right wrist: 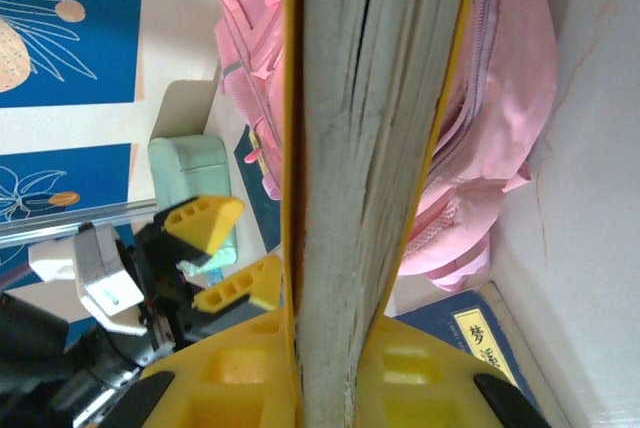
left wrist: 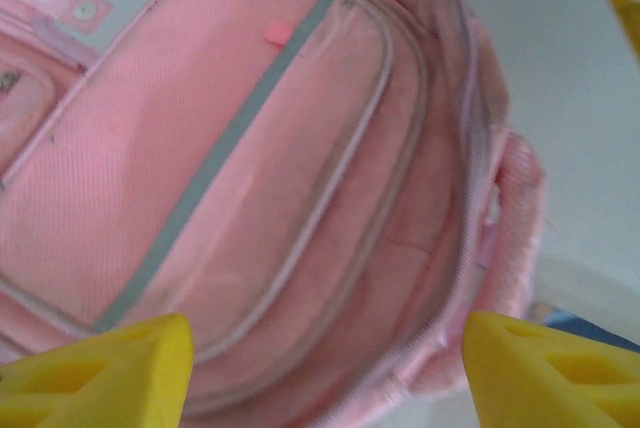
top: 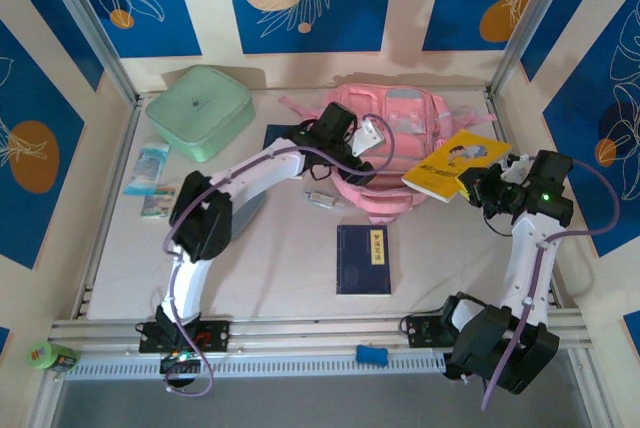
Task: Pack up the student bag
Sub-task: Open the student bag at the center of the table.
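White table (top: pixel 285 258) bears student bag (top: pixel 420 118); blue-patterned walls (top: pixel 310 18).

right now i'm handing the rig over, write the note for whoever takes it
Left fingers: open, empty, over the bag.
Right fingers: shut on the yellow book, held at the bag's right side.
Blue book: flat on the table, in front of the bag.
Done: yellow book is picked up; the bag's top looks unzipped.
Left: yellow book into the bag, then probably the blue book.
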`<action>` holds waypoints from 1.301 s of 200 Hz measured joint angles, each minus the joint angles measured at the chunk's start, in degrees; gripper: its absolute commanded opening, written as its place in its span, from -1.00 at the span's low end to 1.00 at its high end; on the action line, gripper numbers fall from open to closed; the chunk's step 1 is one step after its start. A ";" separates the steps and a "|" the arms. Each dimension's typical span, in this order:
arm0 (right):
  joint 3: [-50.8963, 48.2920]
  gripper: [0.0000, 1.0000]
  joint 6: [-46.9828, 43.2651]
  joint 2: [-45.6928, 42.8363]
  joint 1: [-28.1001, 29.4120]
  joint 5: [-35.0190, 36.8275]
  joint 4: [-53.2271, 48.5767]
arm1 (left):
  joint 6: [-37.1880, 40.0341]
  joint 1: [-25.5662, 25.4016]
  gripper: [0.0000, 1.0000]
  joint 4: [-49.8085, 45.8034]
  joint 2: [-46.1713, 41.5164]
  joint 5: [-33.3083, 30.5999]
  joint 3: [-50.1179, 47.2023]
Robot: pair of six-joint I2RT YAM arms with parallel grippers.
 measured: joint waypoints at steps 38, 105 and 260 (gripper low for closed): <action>-0.09 -1.00 1.22 0.76 -0.11 0.87 1.14 | 5.11 -0.35 0.51 -4.76 9.14 -1.77 11.23; -0.11 -1.00 1.62 1.90 -0.15 0.96 2.10 | 8.63 -0.81 0.53 -6.75 19.08 -5.68 19.06; 1.33 -1.00 0.09 1.49 1.05 4.35 -2.78 | 5.68 -2.12 -1.00 -6.54 17.57 -13.42 21.00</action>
